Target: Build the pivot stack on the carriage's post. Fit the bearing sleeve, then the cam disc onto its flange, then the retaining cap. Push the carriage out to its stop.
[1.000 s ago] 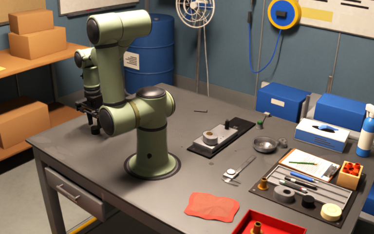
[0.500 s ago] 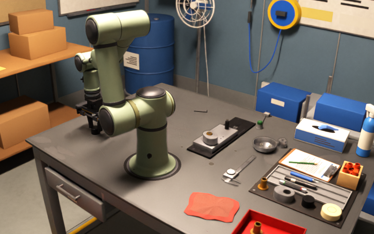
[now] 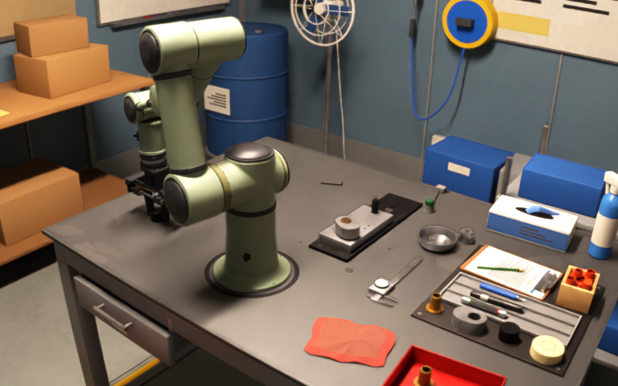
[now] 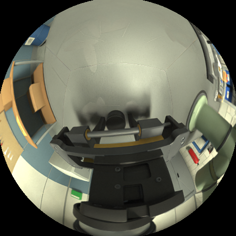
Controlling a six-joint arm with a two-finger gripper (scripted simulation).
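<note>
Partly hidden behind my own arm, my gripper hangs low over the table's far left corner, open and holding nothing; the wrist camera shows the gripper above bare table, with a dark round part between the fingers. The carriage sits on its black base plate at mid-table, with a grey round piece on it and a short black post behind. On the black mat at the right lie a brass sleeve, a grey cam disc, a black cap and a cream disc.
A blue barrel and shelves with cardboard boxes stand behind. A metal bowl, calipers, a red cloth, a red tray holding another brass sleeve, a clipboard and a tissue box occupy the right half.
</note>
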